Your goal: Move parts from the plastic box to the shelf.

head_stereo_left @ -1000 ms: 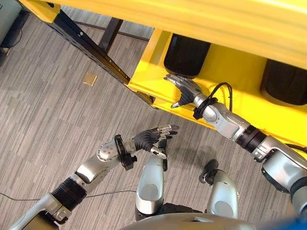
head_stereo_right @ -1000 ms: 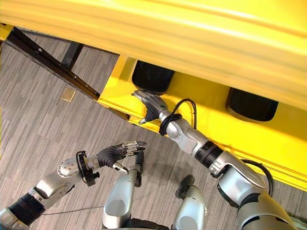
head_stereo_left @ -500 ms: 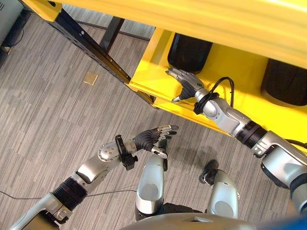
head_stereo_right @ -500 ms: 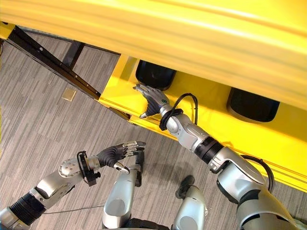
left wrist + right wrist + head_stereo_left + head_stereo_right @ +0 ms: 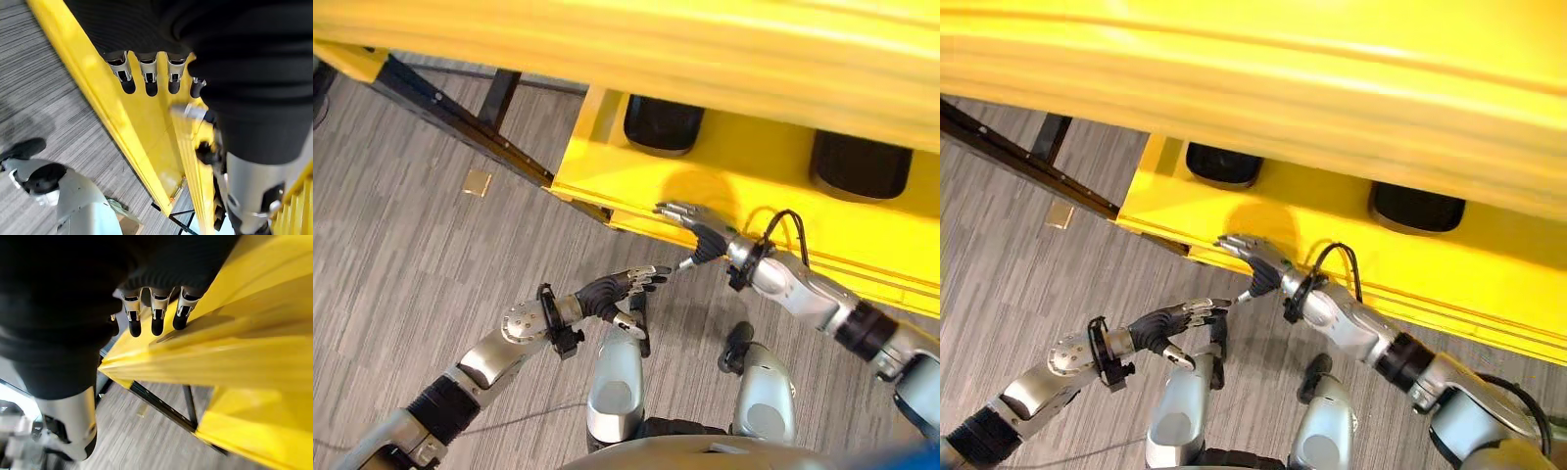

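Hovering my right hand (image 5: pixel 703 233) over the yellow shelf's (image 5: pixel 607 166) front lip, fingers spread and empty, left hand (image 5: pixel 612 290) relaxed at seven o'clock; two black parts (image 5: pixel 663 124) sit shelved. Swinging away could clip that lip.

1. The shelf (image 5: pixel 607 166) looks like painted metal, bright yellow with a smooth, faintly glossy coat that catches soft highlights along its front lip.
2. The two black parts (image 5: pixel 663 125) on it read as matt, possibly rubber or plastic; the finish is hard to judge from here.
3. The shelf's black frame bars (image 5: pixel 460 108) appear to be matt metal with a row of punched holes.
4. The floor (image 5: pixel 411 255) is grey, with a fine streaked, wood-grain-like surface and little shine.
5. The right hand (image 5: pixel 702 231) and left hand (image 5: pixel 612 288) show brushed silver fingers with dark matt tips and ribbed black covers of a cloth-like or rubbery look.
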Motion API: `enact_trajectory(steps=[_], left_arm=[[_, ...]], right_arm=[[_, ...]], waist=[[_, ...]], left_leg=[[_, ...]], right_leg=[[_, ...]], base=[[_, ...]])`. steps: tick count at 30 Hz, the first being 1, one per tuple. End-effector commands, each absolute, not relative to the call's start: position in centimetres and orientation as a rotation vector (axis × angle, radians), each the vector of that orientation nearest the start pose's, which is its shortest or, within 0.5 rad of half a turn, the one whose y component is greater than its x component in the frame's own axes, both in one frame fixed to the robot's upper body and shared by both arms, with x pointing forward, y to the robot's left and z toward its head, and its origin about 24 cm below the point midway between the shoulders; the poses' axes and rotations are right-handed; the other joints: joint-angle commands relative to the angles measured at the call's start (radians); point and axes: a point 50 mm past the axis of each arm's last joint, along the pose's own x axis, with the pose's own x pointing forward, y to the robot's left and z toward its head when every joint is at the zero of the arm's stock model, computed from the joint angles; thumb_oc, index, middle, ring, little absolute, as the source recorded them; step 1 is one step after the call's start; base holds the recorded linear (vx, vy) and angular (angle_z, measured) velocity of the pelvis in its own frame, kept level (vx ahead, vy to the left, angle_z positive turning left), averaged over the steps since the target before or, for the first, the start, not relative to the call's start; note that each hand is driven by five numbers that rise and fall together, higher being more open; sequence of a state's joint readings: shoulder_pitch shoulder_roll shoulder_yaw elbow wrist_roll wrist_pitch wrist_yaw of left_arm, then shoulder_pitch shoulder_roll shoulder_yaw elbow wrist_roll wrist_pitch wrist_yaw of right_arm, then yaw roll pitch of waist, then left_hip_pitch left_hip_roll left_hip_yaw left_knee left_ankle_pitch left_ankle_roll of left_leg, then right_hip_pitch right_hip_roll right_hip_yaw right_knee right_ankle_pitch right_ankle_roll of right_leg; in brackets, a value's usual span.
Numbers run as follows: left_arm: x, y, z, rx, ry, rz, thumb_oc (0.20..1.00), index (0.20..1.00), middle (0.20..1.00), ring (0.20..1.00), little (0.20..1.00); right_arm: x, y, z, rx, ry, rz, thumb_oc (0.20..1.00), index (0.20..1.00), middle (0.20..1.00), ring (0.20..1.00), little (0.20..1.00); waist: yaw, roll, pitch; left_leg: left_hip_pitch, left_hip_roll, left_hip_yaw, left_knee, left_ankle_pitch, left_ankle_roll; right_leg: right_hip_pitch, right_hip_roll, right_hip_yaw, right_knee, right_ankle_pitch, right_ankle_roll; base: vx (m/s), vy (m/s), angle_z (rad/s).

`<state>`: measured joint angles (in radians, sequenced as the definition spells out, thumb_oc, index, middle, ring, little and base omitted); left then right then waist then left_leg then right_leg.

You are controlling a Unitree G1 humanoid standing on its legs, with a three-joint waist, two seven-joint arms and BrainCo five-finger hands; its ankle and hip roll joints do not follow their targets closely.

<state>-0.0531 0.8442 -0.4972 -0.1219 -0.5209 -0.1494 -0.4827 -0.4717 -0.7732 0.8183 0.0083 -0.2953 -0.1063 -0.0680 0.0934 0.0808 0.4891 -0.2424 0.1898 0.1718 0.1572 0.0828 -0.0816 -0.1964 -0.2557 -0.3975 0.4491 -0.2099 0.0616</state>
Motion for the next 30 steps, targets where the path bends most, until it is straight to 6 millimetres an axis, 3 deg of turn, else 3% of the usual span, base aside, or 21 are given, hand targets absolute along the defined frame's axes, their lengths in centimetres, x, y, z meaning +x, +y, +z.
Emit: enact_trajectory(steps=[1, 3, 6, 9, 13, 16, 19, 23, 30], left_arm=[[20.8, 16.8, 8.4, 0.251, -0.054, -1.025, 1.000, 1.000, 1.000, 1.000, 1.000], [20.0, 18.0, 8.7, 0.243, -0.056, -1.051, 1.000, 1.000, 1.000, 1.000, 1.000], [19.8, 18.7, 8.9, 0.224, -0.054, -1.034, 1.000, 1.000, 1.000, 1.000, 1.000], [19.5, 18.8, 9.0, 0.195, -0.055, -1.061, 1.000, 1.000, 1.000, 1.000, 1.000], [18.5, 18.6, 9.3, 0.080, -0.030, -1.227, 1.000, 1.000, 1.000, 1.000, 1.000], [18.6, 18.4, 8.1, 0.021, 0.103, -1.231, 1.000, 1.000, 1.000, 1.000, 1.000], [18.4, 18.1, 8.1, -0.015, 0.097, -1.260, 1.000, 1.000, 1.000, 1.000, 1.000], [19.3, 17.7, 7.8, -0.027, 0.138, -1.235, 1.000, 1.000, 1.000, 1.000, 1.000], [19.7, 16.6, 7.1, -0.122, 0.227, -1.317, 1.000, 1.000, 1.000, 1.000, 1.000]], right_arm=[[26.1, -15.0, 5.6, -1.141, -0.139, 0.756, 1.000, 1.000, 1.000, 1.000, 1.000], [24.6, -16.2, 6.9, -1.018, -0.137, 0.788, 1.000, 1.000, 1.000, 1.000, 1.000], [23.9, -16.7, 9.0, -0.883, -0.171, 0.817, 1.000, 1.000, 1.000, 1.000, 1.000], [23.5, -17.2, 9.9, -0.820, -0.190, 0.781, 1.000, 1.000, 1.000, 1.000, 1.000], [23.0, -19.8, 11.1, -0.787, -0.198, 0.616, 1.000, 1.000, 1.000, 1.000, 1.000], [22.8, -21.9, 11.6, -0.839, -0.204, 0.443, 1.000, 1.000, 1.000, 1.000, 1.000], [22.0, -24.3, 12.5, -0.894, -0.236, 0.296, 1.000, 1.000, 1.000, 1.000, 1.000], [22.2, -25.7, 13.0, -0.912, -0.240, 0.193, 1.000, 1.000, 1.000, 1.000, 1.000], [23.0, -26.1, 12.6, -0.947, -0.184, 0.171, 1.000, 1.000, 1.000, 1.000, 1.000]], waist=[[-0.018, -0.027, -0.009], [-0.054, -0.045, -0.038], [-0.090, -0.059, -0.078], [-0.112, -0.068, -0.112], [-0.169, -0.083, -0.167], [-0.210, -0.094, -0.190], [-0.257, -0.104, -0.220], [-0.281, -0.111, -0.250], [-0.289, -0.115, -0.268]], left_leg=[[0.069, 0.042, 0.085, -0.008, -0.027, 0.016], [0.111, 0.048, 0.113, -0.036, -0.020, 0.011], [0.149, 0.053, 0.139, -0.062, -0.012, 0.005], [0.176, 0.056, 0.157, -0.075, -0.009, 0.005], [0.216, 0.061, 0.197, -0.071, -0.025, 0.009], [0.250, 0.054, 0.208, -0.062, -0.060, 0.009], [0.285, 0.054, 0.247, -0.063, -0.074, 0.015], [0.323, 0.054, 0.291, -0.074, -0.084, 0.019], [0.335, 0.057, 0.318, -0.055, -0.103, 0.025]], right_leg=[[0.042, -0.017, 0.056, -0.027, 0.042, 0.053], [0.073, -0.004, 0.068, -0.077, 0.060, 0.059], [0.100, 0.013, 0.085, -0.122, 0.075, 0.062], [0.121, 0.026, 0.097, -0.149, 0.082, 0.059], [0.151, 0.045, 0.121, -0.173, 0.083, 0.052], [0.171, 0.050, 0.150, -0.169, 0.063, 0.059], [0.187, 0.055, 0.169, -0.190, 0.074, 0.069], [0.212, 0.064, 0.163, -0.221, 0.086, 0.072], [0.230, 0.081, 0.154, -0.221, 0.075, 0.057]], base=[[-0.08, -0.189, -0.30], [-0.06, -0.162, -0.34], [-0.02, -0.078, -0.45], [0.02, -0.067, -0.25], [0.02, -0.035, -0.20], [0.05, 0.018, -0.22], [0.04, -0.004, -0.26], [0.00, -0.044, -0.38], [0.02, -0.043, -0.16]])
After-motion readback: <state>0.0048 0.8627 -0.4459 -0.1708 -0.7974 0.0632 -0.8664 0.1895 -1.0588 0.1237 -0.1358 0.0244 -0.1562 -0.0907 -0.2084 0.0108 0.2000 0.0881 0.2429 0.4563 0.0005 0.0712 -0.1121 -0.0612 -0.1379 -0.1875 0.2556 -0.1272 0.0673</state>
